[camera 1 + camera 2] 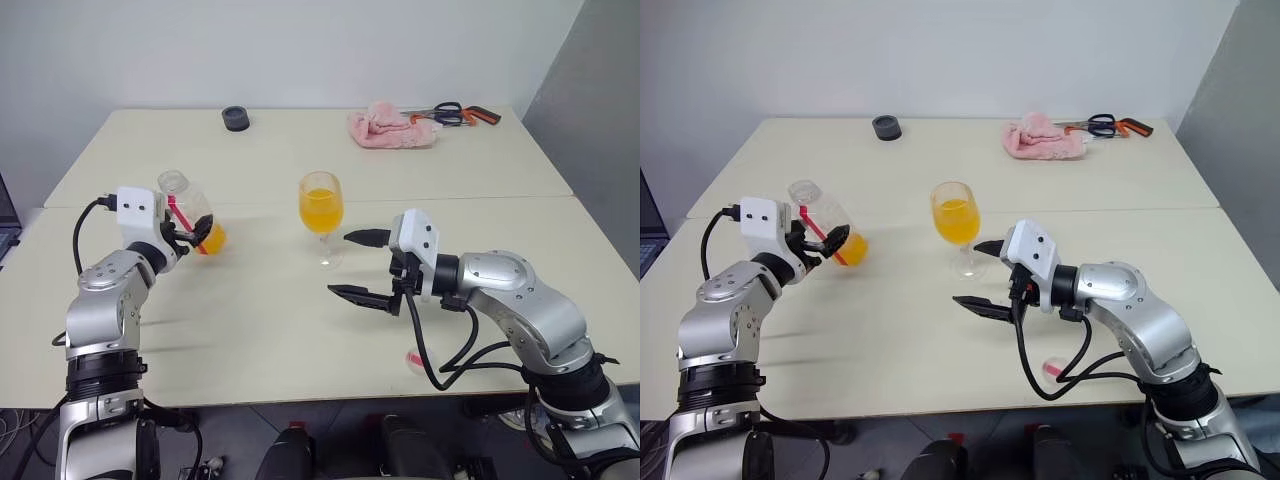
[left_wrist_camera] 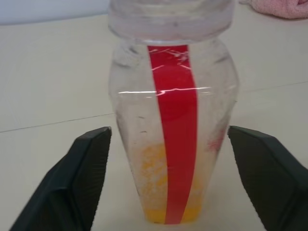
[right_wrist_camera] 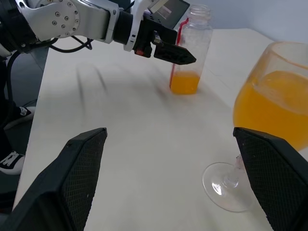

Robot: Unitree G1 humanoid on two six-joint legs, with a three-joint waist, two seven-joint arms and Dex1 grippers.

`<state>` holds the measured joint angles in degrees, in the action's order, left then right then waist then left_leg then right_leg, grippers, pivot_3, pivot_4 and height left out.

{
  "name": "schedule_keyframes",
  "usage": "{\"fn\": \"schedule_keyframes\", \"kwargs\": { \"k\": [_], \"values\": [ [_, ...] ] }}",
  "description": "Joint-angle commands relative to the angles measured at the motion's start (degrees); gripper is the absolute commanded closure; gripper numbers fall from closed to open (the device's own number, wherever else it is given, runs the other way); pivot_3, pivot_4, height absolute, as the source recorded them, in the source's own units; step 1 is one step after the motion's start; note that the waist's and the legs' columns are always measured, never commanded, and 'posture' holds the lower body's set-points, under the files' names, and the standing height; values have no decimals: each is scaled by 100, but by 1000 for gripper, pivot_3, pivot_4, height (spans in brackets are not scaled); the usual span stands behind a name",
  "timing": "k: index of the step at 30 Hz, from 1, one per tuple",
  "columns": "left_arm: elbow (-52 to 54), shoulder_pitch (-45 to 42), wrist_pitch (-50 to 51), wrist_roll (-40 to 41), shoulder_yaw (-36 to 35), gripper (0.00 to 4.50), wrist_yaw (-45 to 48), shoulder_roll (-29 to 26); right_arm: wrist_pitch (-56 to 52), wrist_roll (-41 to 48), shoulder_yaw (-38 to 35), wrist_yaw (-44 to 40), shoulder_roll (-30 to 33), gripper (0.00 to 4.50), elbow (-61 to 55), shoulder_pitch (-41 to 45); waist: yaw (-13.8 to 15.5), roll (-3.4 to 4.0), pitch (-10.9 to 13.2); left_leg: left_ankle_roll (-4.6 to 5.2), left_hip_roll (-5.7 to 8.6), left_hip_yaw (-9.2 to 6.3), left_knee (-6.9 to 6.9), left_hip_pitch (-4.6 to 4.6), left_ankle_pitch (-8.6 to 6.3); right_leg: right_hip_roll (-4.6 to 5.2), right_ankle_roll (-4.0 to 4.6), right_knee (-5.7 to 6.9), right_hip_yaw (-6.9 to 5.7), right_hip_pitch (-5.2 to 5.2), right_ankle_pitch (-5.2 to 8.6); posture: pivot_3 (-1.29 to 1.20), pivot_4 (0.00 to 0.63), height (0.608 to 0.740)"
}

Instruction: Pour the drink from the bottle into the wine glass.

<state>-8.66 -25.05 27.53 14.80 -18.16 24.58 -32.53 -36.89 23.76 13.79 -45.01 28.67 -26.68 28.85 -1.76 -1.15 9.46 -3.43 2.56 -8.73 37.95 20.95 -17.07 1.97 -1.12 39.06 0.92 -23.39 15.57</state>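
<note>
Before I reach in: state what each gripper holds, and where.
Nothing is held. The left gripper stands open around the bottle, fingers apart from it; the right gripper is open beside the wine glass.

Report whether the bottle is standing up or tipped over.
Upright. The bottle stands on the table, neck up, with a little orange drink settled at its bottom.

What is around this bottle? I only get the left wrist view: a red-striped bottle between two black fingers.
Observer: A wine glass stands to the bottle's right, over half full of orange drink.
Operator: Where is the other hand?
Observer: The right hand is open, pointing at the wine glass's foot, not gripping it.
Operator: Anything else out there?
Observer: A pink cloth and scissors lie near the table's far edge.
</note>
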Motion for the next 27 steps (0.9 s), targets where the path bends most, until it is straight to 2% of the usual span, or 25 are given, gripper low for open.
{"fn": "schedule_keyframes", "kwargs": {
  "k": [1, 11, 17, 22, 25, 27],
  "values": [
    [347, 15, -258, 32, -74, 44, -9, -56, 58, 33, -24, -54, -12, 0, -94, 100, 1, 0, 0, 0, 0, 0, 0, 0, 0, 0, 0, 0, 0, 0, 0, 0, 150, 740],
    [616, 277, -383, 46, -89, 44, -61, -35, 41, 77, -29, -84, -29, 0, -81, 47, -1, 0, 0, 0, 0, 1, -1, 0, 0, 0, 0, -2, 0, 0, 0, 0, 150, 740],
    [828, 486, -540, 28, -162, 44, -182, 4, 59, 307, -285, 67, -265, 0, 0, -217, 1, 0, 0, 0, -2, 0, -3, -1, 0, 0, 0, -3, 4, 0, 0, 0, 150, 740],
    [1104, 819, -630, 100, -253, 44, -275, 79, 604, 18, -310, 235, -336, 0, 75, -646, 4, 0, 0, 0, -2, 0, -5, -2, -1, 0, 0, -6, 4, 4, 0, 0, 150, 740],
    [1297, 1073, -600, 130, -357, 44, -436, 183, 1341, -268, -385, 470, -557, 0, 318, -1068, 2, -1, 0, 0, -2, -1, -5, -2, -1, 0, 0, -6, 5, 4, 0, 0, 150, 740],
    [1466, 1228, -522, 216, -436, 44, -498, 260, 1423, -201, -506, 560, -688, 0, 412, -1288, 4, -1, 0, 0, -3, 1, -6, -3, -1, 0, 0, -5, 6, 4, 0, 0, 150, 740]
  ]
}}
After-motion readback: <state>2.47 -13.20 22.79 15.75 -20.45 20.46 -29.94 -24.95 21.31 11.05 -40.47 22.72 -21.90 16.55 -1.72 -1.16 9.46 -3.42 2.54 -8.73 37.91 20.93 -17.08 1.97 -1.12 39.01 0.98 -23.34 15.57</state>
